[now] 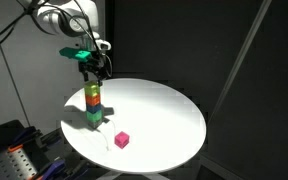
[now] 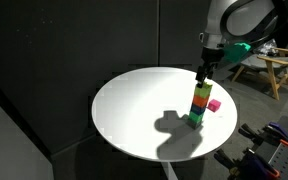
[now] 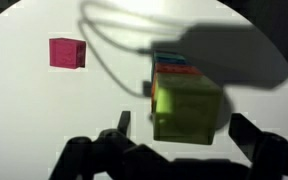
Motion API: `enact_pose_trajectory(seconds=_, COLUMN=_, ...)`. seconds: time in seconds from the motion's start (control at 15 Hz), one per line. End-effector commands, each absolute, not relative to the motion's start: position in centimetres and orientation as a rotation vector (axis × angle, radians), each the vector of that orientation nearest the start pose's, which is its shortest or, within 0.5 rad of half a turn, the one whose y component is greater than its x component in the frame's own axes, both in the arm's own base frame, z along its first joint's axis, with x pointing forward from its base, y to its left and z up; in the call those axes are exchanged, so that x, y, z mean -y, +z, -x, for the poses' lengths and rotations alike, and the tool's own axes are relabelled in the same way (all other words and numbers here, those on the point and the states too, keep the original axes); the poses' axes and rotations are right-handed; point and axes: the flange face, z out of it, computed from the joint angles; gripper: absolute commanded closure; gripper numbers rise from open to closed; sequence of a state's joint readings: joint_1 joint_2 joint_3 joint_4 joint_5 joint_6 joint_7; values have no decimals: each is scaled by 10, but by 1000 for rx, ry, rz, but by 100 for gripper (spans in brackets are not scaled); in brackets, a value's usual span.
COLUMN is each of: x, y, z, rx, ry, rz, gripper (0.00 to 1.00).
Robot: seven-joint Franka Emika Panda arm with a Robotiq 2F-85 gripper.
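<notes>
1. Hovering just above the block stack (image 1: 92, 105), the gripper (image 1: 94, 72) is seen with jaws spread wide, nothing held.
2. The stack is borne by the white table (image 1: 164, 110).
3. A pink cube (image 1: 122, 139) is seen just beside the stack.

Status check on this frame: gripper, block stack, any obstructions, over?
Gripper open, just above block stack. Stack upright on white table. Lone pink cube sits apart, nothing blocking.
</notes>
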State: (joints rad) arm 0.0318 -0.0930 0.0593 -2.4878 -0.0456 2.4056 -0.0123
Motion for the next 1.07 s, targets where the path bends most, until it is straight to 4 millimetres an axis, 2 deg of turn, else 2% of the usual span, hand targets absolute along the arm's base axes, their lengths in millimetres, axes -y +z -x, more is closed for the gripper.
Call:
enact_pose_trajectory(seconds=0.0, x=-42, y=324, z=-462, rx=217, ry=-18, rz=3170, gripper=0)
enact_pose_trajectory(seconds=1.0, x=-48, y=311, z=-467, rx=239, ry=-36, rz=3167, gripper=0)
